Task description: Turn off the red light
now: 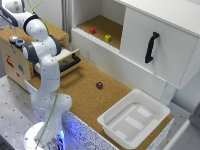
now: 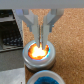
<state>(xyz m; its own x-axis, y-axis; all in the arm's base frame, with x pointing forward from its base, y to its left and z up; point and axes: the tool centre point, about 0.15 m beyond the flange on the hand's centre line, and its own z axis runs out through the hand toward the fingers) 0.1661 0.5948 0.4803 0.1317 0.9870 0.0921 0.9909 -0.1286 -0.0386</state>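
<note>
- The hand [image 2: 42, 36] hangs straight above the red light [image 2: 39, 50], its two pale fingers [image 2: 50, 22] converging to a narrow gap; the tips sit at or just over the glowing centre, and contact cannot be told.
- Nothing is held between the fingers.
- The red light is a round button, so it has no long axis; its flat face points up toward the hand. Its orange-red centre glows inside a pale grey rim.
- Just beside it sits a blue button [image 2: 46, 78] of like size, also facing up.
- In the exterior view both buttons rest on top of the wooden box [image 1: 15, 62] at the exterior view's left edge, the red light [image 1: 13, 38] next to the blue button [image 1: 19, 42].
- The box's drawer [image 1: 67, 60] stands pulled open toward the cork tabletop [image 1: 85, 90].
- On the tabletop lie a small dark cube [image 1: 99, 85] and a white tray [image 1: 134, 119], well apart from the box.
- A red cube [image 1: 92, 30] and a yellow cube [image 1: 107, 38] sit in the open cabinet recess [image 1: 100, 22].
</note>
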